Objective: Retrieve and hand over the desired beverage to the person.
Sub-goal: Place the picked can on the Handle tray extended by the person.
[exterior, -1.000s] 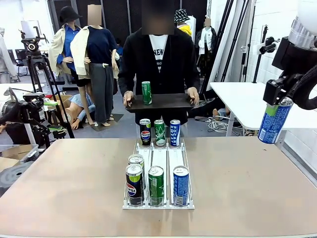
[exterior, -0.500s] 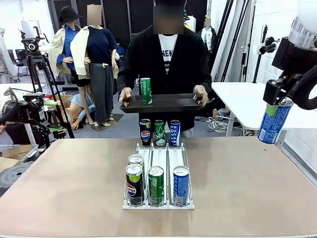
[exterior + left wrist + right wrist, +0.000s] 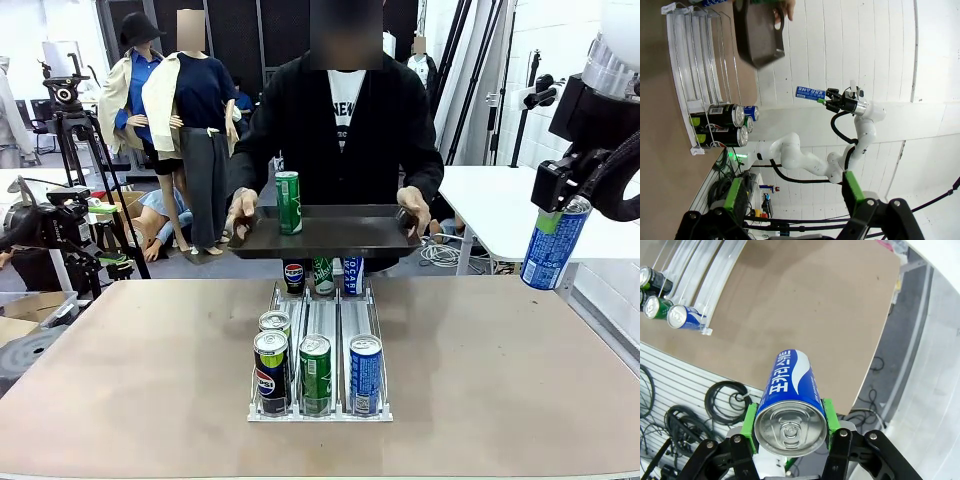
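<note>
a clear lane rack (image 3: 322, 412) sits mid-table with cans front and back. the person (image 3: 340, 120) stands at the far side holding a dark tray (image 3: 330, 232) with a green can (image 3: 288, 203) upright on it; the tray covers the tops of the rack's rear cans. the right gripper (image 3: 568, 207) hangs off the table's right side, clamped on a blue can (image 3: 790, 400) with white script and a silver top. the left gripper (image 3: 795, 202) has its green-padded fingers spread wide, holding nothing.

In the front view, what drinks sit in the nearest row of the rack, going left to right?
Pepsi can → green can → blue can, all standing upright in the clear rack.
</note>
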Controlling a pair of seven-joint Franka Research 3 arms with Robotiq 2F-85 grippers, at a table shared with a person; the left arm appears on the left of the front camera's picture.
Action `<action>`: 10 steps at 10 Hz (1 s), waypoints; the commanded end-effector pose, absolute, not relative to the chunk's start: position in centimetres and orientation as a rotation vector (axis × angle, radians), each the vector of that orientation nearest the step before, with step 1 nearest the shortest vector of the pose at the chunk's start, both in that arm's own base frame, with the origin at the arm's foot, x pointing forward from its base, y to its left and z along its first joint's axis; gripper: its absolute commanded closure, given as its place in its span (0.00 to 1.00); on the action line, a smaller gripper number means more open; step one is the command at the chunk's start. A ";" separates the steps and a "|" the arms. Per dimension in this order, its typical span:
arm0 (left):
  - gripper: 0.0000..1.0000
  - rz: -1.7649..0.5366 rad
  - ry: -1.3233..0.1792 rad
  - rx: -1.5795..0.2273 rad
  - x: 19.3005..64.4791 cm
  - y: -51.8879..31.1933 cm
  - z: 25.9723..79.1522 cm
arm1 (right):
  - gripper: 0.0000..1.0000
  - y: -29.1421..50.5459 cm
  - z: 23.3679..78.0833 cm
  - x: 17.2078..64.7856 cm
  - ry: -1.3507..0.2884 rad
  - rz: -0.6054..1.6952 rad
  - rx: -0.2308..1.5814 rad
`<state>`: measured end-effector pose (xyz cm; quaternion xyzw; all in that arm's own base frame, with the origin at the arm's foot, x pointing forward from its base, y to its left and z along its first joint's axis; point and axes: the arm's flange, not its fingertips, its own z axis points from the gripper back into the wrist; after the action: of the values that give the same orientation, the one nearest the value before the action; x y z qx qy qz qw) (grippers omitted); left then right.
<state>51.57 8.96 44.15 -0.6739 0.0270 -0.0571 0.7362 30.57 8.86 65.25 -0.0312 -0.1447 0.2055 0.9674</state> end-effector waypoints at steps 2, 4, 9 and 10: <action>0.00 -0.125 0.055 -1.469 51.6 9.0 44.3 | 1.00 9.0 65.4 30.3 -0.295 0.400 -0.064; 0.00 -0.125 0.055 -1.469 51.6 9.0 44.3 | 1.00 9.0 65.4 30.3 -0.295 0.400 -0.064; 0.00 -0.125 0.055 -1.469 51.6 9.0 44.3 | 1.00 9.2 66.0 31.0 -0.311 0.417 -0.052; 0.00 -0.125 0.055 -1.469 51.6 9.0 44.3 | 1.00 9.5 67.0 31.4 -0.332 0.425 -0.048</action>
<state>51.57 8.96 44.15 -0.6739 0.0270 -0.0570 0.7362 30.75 8.97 65.72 -0.0304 -0.1496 0.2064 0.9665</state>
